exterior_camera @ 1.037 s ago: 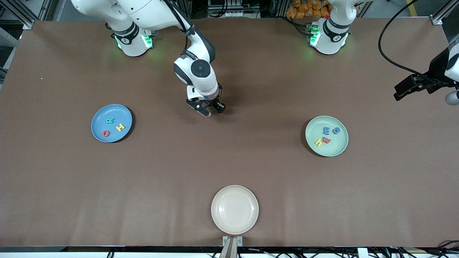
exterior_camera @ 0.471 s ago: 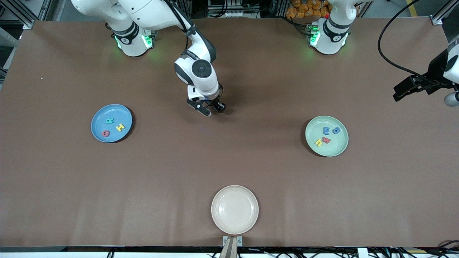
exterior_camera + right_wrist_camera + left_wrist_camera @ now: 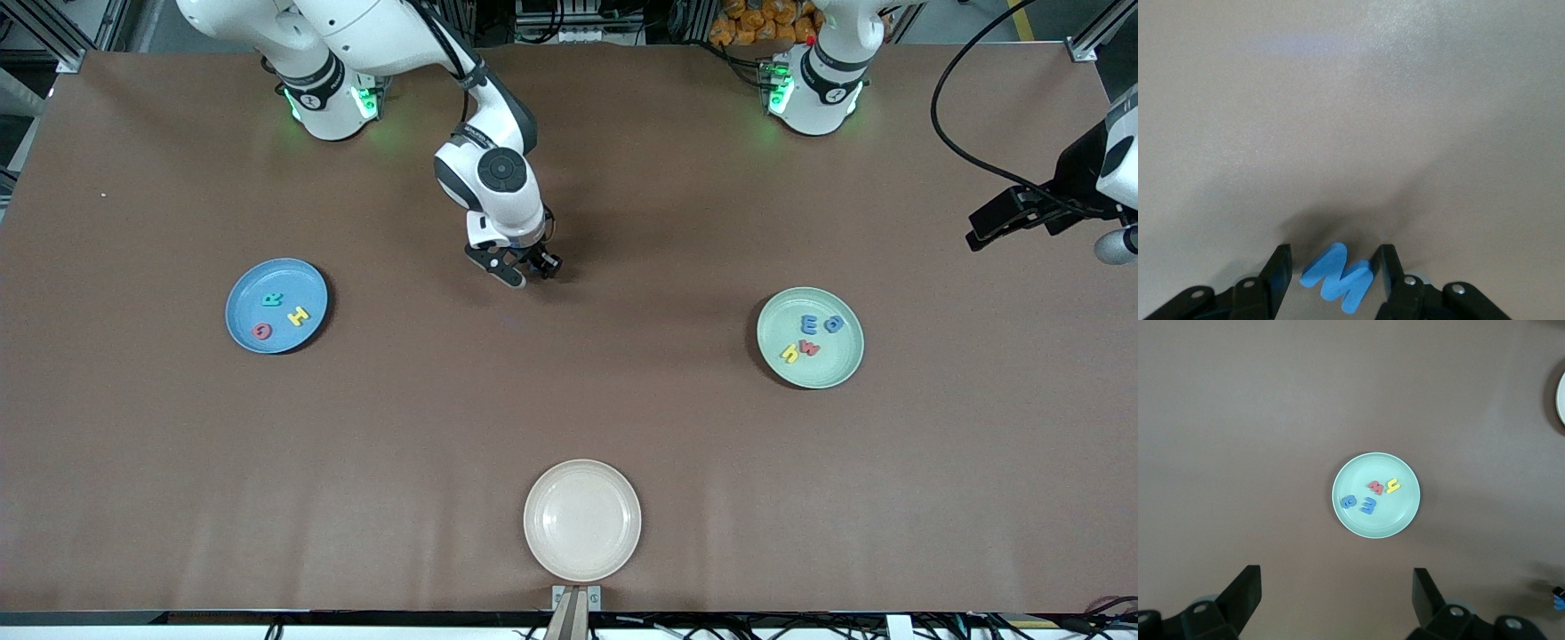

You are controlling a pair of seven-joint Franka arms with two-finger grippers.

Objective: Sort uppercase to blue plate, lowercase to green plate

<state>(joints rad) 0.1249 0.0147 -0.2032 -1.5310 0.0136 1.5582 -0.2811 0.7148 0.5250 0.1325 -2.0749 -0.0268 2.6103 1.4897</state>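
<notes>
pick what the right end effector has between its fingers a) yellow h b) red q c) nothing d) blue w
d: in the right wrist view the blue W sits loose between the two fingers of the right end effector, on bare table.

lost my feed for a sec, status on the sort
Right end effector part open around blue W, over bare table mid-way between plates. Left end effector open, waiting high over green plate. Blue plate holds three capitals. Path unobstructed.
</notes>
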